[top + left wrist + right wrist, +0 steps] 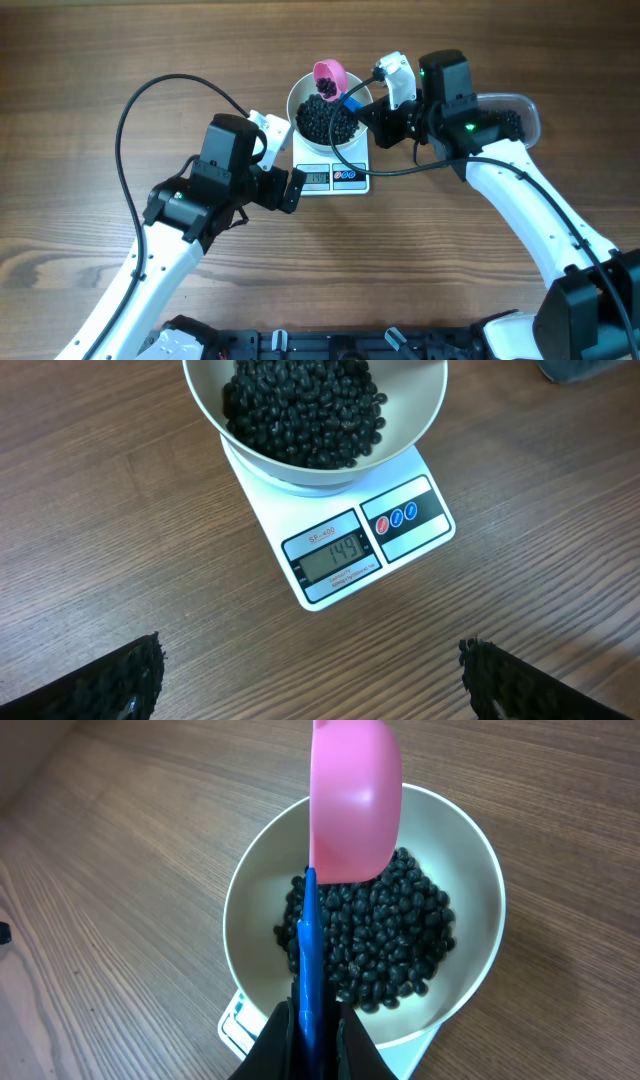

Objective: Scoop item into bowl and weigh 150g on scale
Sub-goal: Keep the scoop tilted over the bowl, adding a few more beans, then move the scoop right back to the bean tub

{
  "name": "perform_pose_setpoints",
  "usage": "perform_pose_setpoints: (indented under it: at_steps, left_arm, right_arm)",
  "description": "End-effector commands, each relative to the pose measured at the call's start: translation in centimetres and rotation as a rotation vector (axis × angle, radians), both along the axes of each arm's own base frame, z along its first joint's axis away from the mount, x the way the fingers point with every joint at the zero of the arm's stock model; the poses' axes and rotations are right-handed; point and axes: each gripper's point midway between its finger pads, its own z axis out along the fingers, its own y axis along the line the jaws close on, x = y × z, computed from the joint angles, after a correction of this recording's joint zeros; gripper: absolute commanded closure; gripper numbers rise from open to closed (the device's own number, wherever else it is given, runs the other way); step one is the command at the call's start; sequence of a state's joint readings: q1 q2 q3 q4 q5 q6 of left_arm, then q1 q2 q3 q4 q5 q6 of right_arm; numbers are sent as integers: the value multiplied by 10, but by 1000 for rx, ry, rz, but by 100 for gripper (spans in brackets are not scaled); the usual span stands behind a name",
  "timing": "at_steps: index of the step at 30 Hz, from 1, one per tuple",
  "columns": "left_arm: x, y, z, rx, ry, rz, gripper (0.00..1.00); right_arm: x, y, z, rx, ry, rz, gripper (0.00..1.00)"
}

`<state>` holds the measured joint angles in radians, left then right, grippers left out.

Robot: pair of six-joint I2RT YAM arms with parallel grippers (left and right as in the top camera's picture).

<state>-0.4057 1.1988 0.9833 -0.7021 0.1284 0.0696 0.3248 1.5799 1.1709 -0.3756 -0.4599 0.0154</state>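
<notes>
Centre of the wooden surface [120, 510]: white bowl [250, 920] sits on the scale [280, 515], with a dark heap of black beans [385, 940] covering its bottom. The scale's display [335, 555] reads what looks like 149. The right end effector [312, 1045] is clamped tight on the blue handle of a pink scoop [352, 800] — the scoop's cup hangs tilted over the bowl's far rim, and the overhead view shows a few beans in it. The left end effector [312, 695] hovers just in front of the scale, fingers spread wide, gripping nothing and touching nothing. Off to the right, partly under the right arm, is a clear tub [520, 110] — more dark beans show inside it.
</notes>
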Motion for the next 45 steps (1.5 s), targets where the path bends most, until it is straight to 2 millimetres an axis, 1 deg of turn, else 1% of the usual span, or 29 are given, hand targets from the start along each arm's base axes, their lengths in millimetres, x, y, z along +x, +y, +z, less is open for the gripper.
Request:
perform_pose_setpoints:
  at_steps: [1,3,5,6,7,10,12,16,20,26,33,37,45]
  left_arm:
    - [1,1,0,-1,1,10,0]
    - [1,1,0,-2,1,10,0]
    - [1,1,0,-1,1,10,0]
    - [1,1,0,-1,1,10,0]
    - [1,1,0,-2,1,10,0]
    - [1,1,0,-1,1,10,0]
    - [1,1,0,-1,1,10,0]
    - [1,1,0,-1,1,10,0]
    - [1,1,0,-1,1,10,0]
    - [1,1,0,-1,1,10,0]
    - [1,1,0,-2,1,10,0]
    - [1,1,0,-1,1,10,0]
    - [1,1,0,-1,1,10,0]
  right_arm:
    - [-3,3,11,-4,-47,46,96]
    - [1,-2,9,-37,-66,27,96]
    - [11,-16,4,-72,-43,-93,96]
    - [12,-17,4,-67,-33,-112,96]
    - [11,-15,4,-56,-28,-106,96]
    - [-1,1,10,7,-17,-4,96]
    - [-5,5,11,21,-21,34,96]
    - [-4,5,12,26,-17,29,96]
    - [-6,8,13,75,38,-6,96]
    - [-13,17,19,173,127,-21,96]
    - [-1,19,33,245,114,-72,96]
    - [2,14,37,274,121,-83,96]
    - [12,-10,40,301,126,-121,96]
